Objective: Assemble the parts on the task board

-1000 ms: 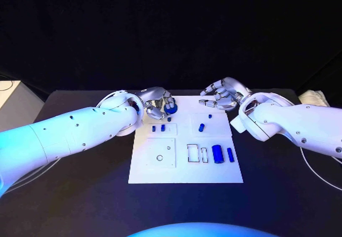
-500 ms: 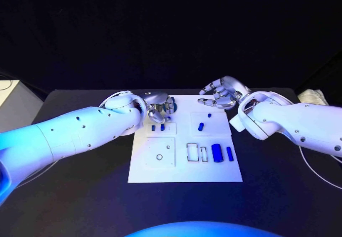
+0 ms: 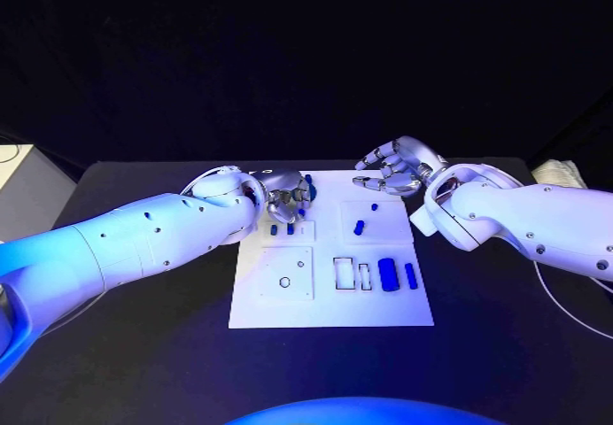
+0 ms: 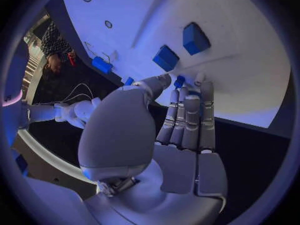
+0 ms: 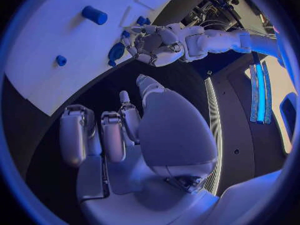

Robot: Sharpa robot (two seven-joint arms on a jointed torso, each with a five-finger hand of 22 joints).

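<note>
- Left hand sits over the far-left corner of the task board, fingers part open beside a blue part; the right wrist view shows that part on the board, just outside its fingers.
- Just nearside of the left hand: two small blue pegs upright on the board, close below its fingertips.
- Right hand hovers over the board's far-right corner, fingers loosely curled, nothing in them.
- Between the hands and toward the robot: a short blue cylinder and a tiny blue stud on the board.
- Further out, nearside of the right hand: a thick blue block and a thin blue bar beside the rectangular slots.
- Versus 1 s ago: left hand has dropped closer to the board; right hand unchanged, loose parts unmoved.
</note>
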